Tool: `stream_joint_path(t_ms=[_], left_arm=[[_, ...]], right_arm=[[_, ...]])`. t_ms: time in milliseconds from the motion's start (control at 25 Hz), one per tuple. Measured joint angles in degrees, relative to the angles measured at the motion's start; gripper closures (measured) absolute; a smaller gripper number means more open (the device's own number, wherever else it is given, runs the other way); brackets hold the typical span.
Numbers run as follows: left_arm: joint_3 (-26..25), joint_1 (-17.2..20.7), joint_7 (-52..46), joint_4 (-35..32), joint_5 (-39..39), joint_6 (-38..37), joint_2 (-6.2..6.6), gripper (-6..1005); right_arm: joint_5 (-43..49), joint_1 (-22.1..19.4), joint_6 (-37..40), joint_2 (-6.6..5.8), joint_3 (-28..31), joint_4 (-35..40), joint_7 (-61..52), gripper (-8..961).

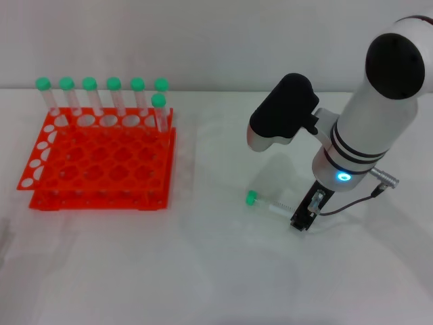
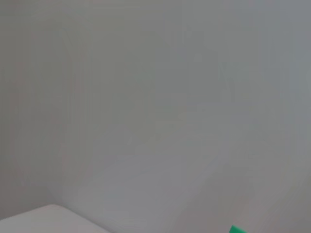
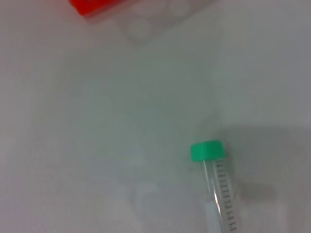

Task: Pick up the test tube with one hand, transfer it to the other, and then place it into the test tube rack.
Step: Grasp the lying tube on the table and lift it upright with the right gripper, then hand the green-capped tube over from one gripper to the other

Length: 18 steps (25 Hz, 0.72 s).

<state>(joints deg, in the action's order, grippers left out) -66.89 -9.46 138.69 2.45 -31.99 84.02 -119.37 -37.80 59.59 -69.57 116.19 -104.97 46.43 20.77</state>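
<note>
The test tube (image 1: 269, 203), clear with a green cap, lies level on the white table right of centre, cap pointing toward the rack. In the right wrist view its cap and marked body (image 3: 216, 184) show close up. My right gripper (image 1: 306, 213), on the white blue-lit arm, is down at the tube's tip end. The tip itself is hidden there. The orange-red test tube rack (image 1: 101, 162) stands at the left, well apart from the tube; its corner shows in the right wrist view (image 3: 95, 6). My left gripper is out of view.
Several green-capped tubes (image 1: 114, 95) stand upright in the rack's back row. The right arm's white body (image 1: 375, 122) and black elbow (image 1: 389, 49) rise over the table's right side. A green speck (image 2: 237, 229) shows in the left wrist view.
</note>
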Motion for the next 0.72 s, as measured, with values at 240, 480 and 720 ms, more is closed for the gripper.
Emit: stream_joint_path(t_ms=[240,480,720], left_arm=[[-0.4,0.3,0.0,0.0,-0.8,0.4,-0.14,129],[-0.3,0.2,-2.0,0.0,-1.9,0.0,-0.23,129],[0.0,-0.3,-2.4,0.3,-1.2,0.3,-0.17,129]], right_arm=[[-0.1,-0.2,0.4,-0.05,0.5,0.1,0.0,692],[-0.2,-3.5,-0.4,-0.58,5.8,5.2,1.8,766],[-5.6,-16.2,-0.1,-0.61,21.8,19.9,12.7,761]])
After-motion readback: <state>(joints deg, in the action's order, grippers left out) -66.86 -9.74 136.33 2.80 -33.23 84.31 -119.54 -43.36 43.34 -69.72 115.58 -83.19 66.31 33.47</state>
